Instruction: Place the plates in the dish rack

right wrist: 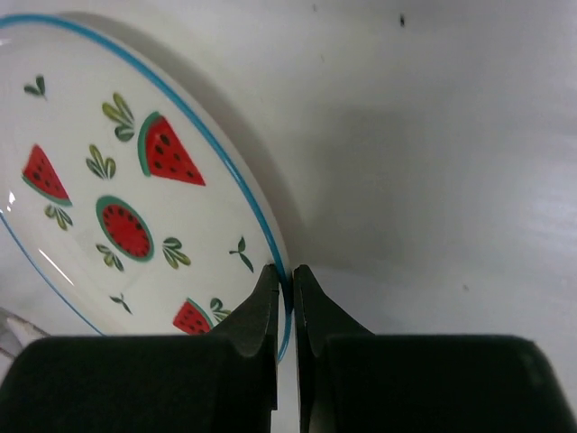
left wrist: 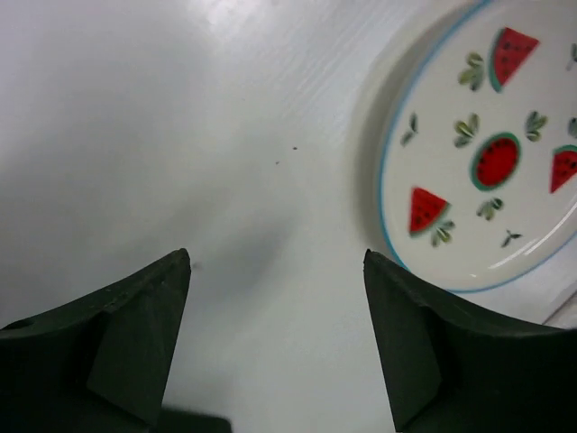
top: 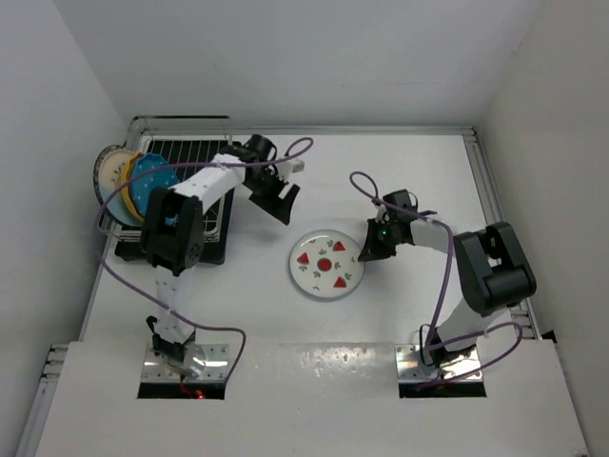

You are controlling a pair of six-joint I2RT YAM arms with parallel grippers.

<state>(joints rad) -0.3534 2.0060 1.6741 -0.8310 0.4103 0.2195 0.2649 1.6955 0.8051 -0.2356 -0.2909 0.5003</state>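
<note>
The rim of the fruit plate [right wrist: 135, 194] is pinched by the right tool [right wrist: 287, 273]; the left tool [left wrist: 276, 263] is spread open. The plate is best lifted slowly and kept level.

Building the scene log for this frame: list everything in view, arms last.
watermelon plate: 1, white with red slices and a blue rim line, mid-table
racked plates: at least 3, blue dotted, yellow, cream, standing at the rack's left end
dish rack: 1, silver wire, far left of the table
drip tray: 1, black, under the rack
table: 1, white
left gripper: open, empty, over bare table beside the plate
right gripper: shut on the plate's rim
</note>
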